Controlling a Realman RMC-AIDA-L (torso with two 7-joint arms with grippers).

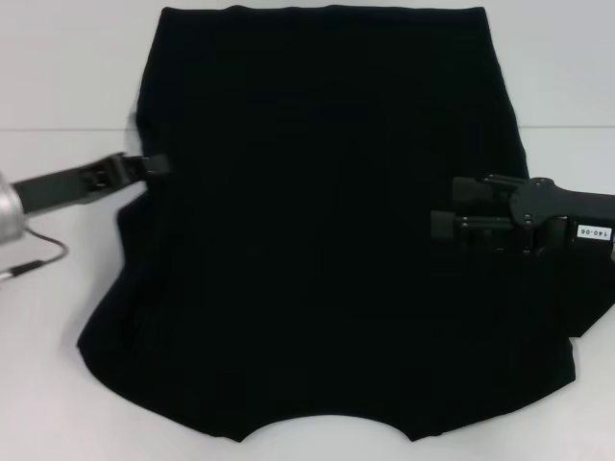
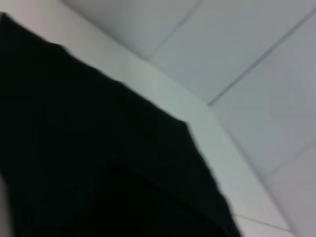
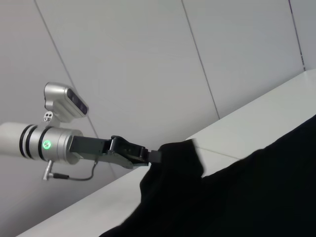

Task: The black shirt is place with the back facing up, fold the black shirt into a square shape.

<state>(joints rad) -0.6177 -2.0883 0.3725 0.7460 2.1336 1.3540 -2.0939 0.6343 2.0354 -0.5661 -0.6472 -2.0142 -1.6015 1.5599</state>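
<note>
Plain white table [image 1: 67, 77], tiled wall [image 3: 148, 59].

Silver-cuffed black left arm [image 1: 58, 187] trails a cable; right arm [image 1: 567, 216] labelled "140-06".

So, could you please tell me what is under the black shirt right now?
The black shirt lies spread on the white table, which shows around its edges. The right gripper hovers above the shirt; the left gripper is at its edge. Anything beneath the fabric is covered.
</note>
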